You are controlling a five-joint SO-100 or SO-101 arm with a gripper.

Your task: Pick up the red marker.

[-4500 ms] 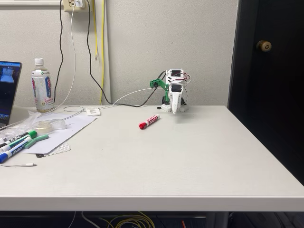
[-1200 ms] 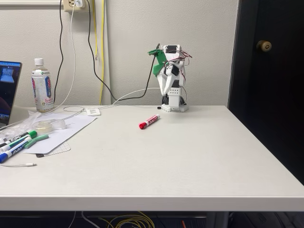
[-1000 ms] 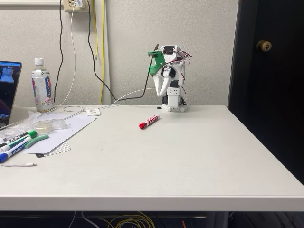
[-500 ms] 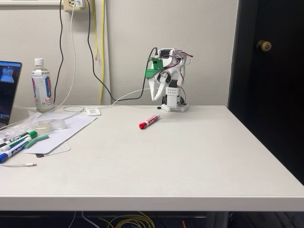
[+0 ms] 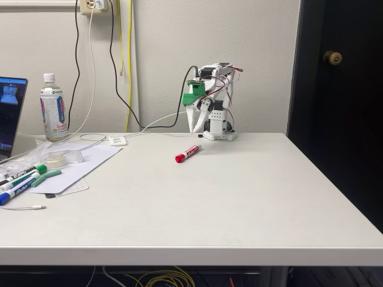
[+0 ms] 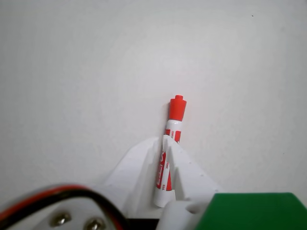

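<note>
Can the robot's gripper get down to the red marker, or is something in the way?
Probably yes. The gripper hangs just above the red marker, which lies alone on the bare table.

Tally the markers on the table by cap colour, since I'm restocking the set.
Red-capped: 1, the red marker lying alone near the arm.
Green-capped: 2, at the left edge.
Blue-capped: 2, beside the green ones.
Total: 5

An office: a white desk [image 5: 239, 197] with a laptop [image 5: 11, 113], dry-erase markers [image 5: 24, 178] and wall cables [image 5: 114, 66].
</note>
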